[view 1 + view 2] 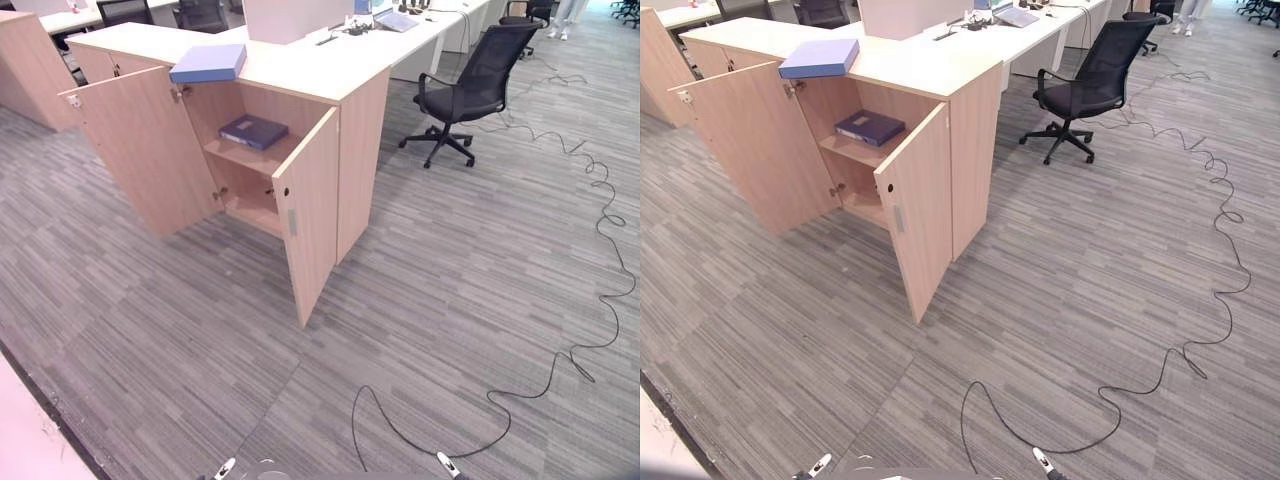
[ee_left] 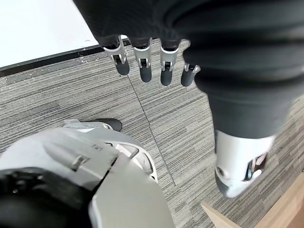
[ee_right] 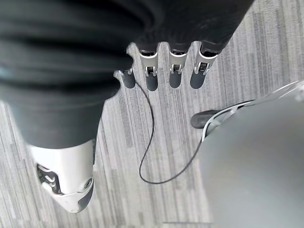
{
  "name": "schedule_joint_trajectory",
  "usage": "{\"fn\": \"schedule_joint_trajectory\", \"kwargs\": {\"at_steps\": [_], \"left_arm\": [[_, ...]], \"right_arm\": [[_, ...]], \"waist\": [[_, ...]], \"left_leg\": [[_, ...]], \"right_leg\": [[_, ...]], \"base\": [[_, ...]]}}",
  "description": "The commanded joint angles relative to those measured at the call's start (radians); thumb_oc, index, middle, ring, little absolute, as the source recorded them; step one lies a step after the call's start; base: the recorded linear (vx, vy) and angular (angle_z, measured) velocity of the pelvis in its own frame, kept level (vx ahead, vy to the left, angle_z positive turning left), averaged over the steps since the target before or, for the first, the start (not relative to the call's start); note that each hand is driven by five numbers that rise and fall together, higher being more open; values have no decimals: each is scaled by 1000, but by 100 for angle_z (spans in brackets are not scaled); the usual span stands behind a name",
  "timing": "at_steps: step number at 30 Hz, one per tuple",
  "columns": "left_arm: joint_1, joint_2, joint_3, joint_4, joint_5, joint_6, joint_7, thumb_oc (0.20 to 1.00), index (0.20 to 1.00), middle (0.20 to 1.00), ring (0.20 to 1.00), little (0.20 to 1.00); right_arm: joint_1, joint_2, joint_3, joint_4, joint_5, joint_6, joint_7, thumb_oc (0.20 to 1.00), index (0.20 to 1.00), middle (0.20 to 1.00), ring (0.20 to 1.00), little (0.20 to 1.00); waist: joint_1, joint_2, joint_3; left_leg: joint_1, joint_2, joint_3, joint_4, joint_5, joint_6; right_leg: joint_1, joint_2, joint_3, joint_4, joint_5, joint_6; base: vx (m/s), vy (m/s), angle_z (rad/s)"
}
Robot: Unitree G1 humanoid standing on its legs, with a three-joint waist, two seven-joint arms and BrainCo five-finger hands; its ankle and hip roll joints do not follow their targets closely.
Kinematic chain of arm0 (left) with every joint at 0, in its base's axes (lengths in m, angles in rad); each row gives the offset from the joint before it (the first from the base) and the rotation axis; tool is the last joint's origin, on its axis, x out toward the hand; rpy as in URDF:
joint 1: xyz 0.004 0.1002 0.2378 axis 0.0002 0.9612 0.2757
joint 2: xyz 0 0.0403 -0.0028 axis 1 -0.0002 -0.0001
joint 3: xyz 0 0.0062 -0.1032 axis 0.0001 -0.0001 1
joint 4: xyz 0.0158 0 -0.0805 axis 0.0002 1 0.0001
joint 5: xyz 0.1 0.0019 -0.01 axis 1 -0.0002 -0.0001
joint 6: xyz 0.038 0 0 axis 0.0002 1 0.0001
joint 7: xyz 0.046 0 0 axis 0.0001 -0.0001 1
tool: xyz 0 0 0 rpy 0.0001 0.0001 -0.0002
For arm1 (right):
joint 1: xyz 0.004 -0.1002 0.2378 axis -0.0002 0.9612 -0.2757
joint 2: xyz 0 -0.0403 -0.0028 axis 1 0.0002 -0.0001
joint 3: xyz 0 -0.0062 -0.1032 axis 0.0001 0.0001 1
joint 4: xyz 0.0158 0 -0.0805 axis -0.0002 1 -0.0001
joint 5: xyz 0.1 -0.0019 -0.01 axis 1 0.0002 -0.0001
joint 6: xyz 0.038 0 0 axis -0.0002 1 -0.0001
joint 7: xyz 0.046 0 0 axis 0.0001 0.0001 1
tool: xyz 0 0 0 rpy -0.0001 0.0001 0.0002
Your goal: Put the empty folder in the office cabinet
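- The left robot hand (image 2: 147, 66) was seen hanging over the carpeted floor (image 2: 71, 99), its fingers straight and relaxed, nothing held in it.
- The right robot hand (image 3: 164, 71) was likewise seen with fingers loosely extended above the floor, empty.
- The task was judged not yet begun: the light blue folder (image 1: 208, 63) was found lying flat on top of the office cabinet (image 1: 355, 150), near its front edge, toward 11 o'clock in the left eye view, well apart from both hands.
- Both cabinet doors were found already swung open, the left door (image 1: 140, 150) and the right door (image 1: 308, 215), so only approach, pickup and placing seemed left.
- Inside, a dark blue binder (image 1: 253, 131) was seen lying on the upper shelf (image 1: 250, 157); the lower compartment looked bare, as far as could be told.
- A black office chair (image 1: 472, 85) was seen at 1 o'clock, beside a white table (image 1: 420, 35).
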Motion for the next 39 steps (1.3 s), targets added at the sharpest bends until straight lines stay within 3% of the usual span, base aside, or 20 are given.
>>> {"fn": "schedule_joint_trajectory", "kwargs": {"at_steps": [1, 7, 17, 22, 25, 27, 29, 31, 32, 37, 39], "left_arm": [[-35, 5, -26, 10, 24, -27, -1, 1000, 1000, 1000, 1000, 1000], [-31, 10, -32, 20, 24, -7, -46, 1000, 1000, 1000, 1000, 1000], [-38, 40, -53, 14, 127, -4, -28, 1000, 1000, 1000, 1000, 1000], [-23, 62, -27, 16, 143, 0, -17, 1000, 1000, 1000, 1000, 1000], [-12, 79, 0, 20, 135, 0, -10, 1000, 1000, 1000, 1000, 1000], [-13, 84, 10, 20, 129, -2, -3, 1000, 1000, 1000, 1000, 1000], [-13, 83, 13, 18, 128, -5, 3, 1000, 1000, 1000, 1000, 1000], [-32, 82, 3, 23, 135, -6, 14, 1000, 1000, 1000, 1000, 1000], [-37, 84, 2, 26, 137, -4, 18, 1000, 1000, 1000, 1000, 1000], [-37, 89, 6, 56, 141, 12, 11, 1000, 1000, 1000, 1000, 1000], [-31, 96, 11, 54, 153, 17, 5, 1000, 1000, 1000, 1000, 1000]], "right_arm": [[-53, 33, -20, 42, -1, -7, 9, 1000, 1000, 1000, 1000, 1000], [-45, 14, -4, 36, -58, -3, 16, 1000, 1000, 1000, 1000, 1000], [-58, -29, 31, -32, -157, -29, -10, 1000, 1000, 1000, 1000, 1000], [-59, -43, 65, -21, -244, -22, -6, 1000, 1000, 1000, 1000, 1000], [-66, -60, 89, -8, -307, -15, 1, 1000, 1000, 1000, 1000, 1000], [-74, -71, 103, 4, -347, -12, -5, 1000, 1000, 1000, 1000, 1000], [-76, -76, 110, 6, -366, -14, -6, 1000, 1000, 1000, 1000, 1000], [-64, -88, 99, 27, -381, -15, -28, 1000, 1000, 1000, 1000, 1000], [-54, -91, 92, 28, -378, -17, -30, 1000, 1000, 1000, 1000, 1000], [-40, -85, 87, 13, -372, -8, -29, 1000, 1000, 1000, 1000, 1000], [-43, -80, 98, -13, -381, -7, -26, 1000, 1000, 1000, 1000, 1000]], "waist": [[12, 11, 27], [5, 14, 28], [2, 13, 31], [28, 7, 41], [59, 0, 62], [69, -6, 78], [74, -5, 84], [60, -14, 87], [57, -11, 86], [28, 11, 44], [39, 31, 18]], "left_leg": [[-87, -9, 2, -122, 249, -78], [-86, -5, 7, -117, 246, -77], [-90, 4, 10, -97, 240, -77], [-114, 44, -1, -30, 252, -97], [-150, 88, -15, 75, 253, -115], [-164, 134, 16, 145, 233, -116], [-164, 152, 39, 167, 227, -117], [-127, 205, 127, 169, 220, -115], [-121, 212, 134, 147, 225, -117], [-84, 172, 100, -54, 254, -105], [-68, 106, 56, -147, 237, -83]], "right_leg": [[51, 12, -65, 1, -91, 54], [50, 13, -62, 1, -91, 52], [51, 18, -61, 1, -93, 46], [54, 27, -62, 1, -96, 36], [56, 37, -68, 1, -97, 24], [53, 43, -86, 1, -104, 14], [54, 47, -100, 1, -112, 9], [58, 45, -163, 1, -142, -18], [59, 41, -180, 1, -147, -23], [71, 22, -260, 1, -145, -18], [82, -6, -300, 1, -115, 7]], "base": [[-4, -17, 7], [-1, -2, 1], [4, -14, 0], [18, -90, 6], [3, -126, 7], [-10, -135, 20], [10, -70, 55], [24, -84, 106], [33, -41, 132], [89, 98, 165], [116, 273, 160]]}}
